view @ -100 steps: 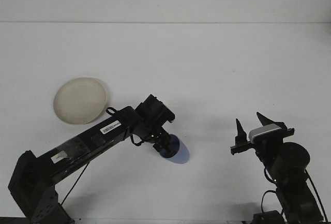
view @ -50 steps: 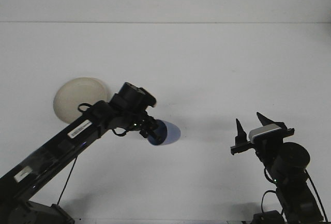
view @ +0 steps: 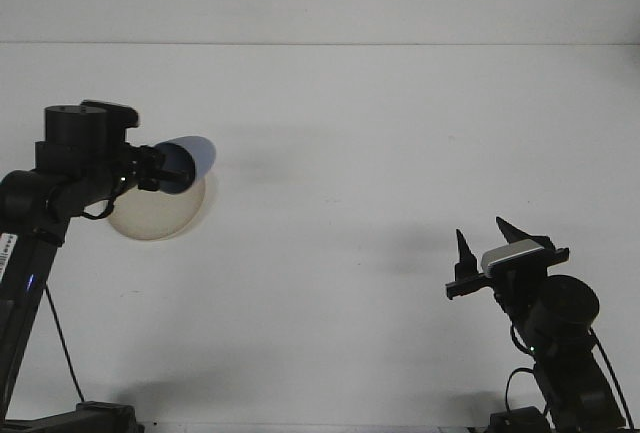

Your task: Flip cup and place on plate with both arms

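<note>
The left pincer (view: 155,171) is clamped on the blue cup (view: 188,162) (tipped sideways) above the plate (view: 160,218); the right pincer (view: 482,237) stands apart over the white counter (view: 380,133).

Glossy cup (view: 188,163), matt plate (view: 160,218), table (view: 400,153)

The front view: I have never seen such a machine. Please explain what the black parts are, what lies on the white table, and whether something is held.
This single picture comes from a camera looking forward over a white table. The black parts are two robot arms. The left gripper holds a blue cup on its side, above a cream plate that lies on the table. The right gripper waits at the lower right, its two pointed fingers spread and holding nothing. The cup is not yet standing on the plate.
</note>
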